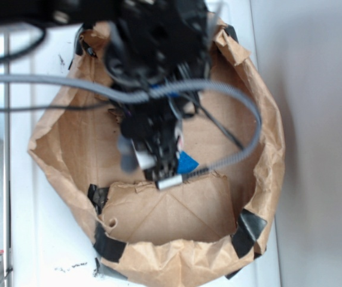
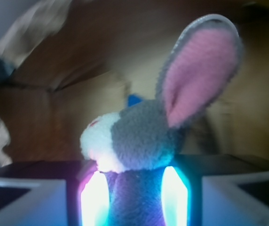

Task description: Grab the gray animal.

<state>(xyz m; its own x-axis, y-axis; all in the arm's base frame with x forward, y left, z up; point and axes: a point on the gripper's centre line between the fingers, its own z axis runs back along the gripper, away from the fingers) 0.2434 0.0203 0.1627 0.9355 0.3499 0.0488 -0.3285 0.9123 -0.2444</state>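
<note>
Gripper (image 2: 134, 197) pinched on the gray animal (image 2: 139, 136), body squeezed between lit fingers (image 2: 94, 197), head and pink ear poking out beyond them. Grab looks done, inside the brown paper bag (image 1: 266, 149) (blue sponge (image 1: 187, 161) just right). Left, apparently: lifting clear.

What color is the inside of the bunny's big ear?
Pink, with a gray fuzzy edge. The gray animal's ear shows best in the wrist view.
</note>
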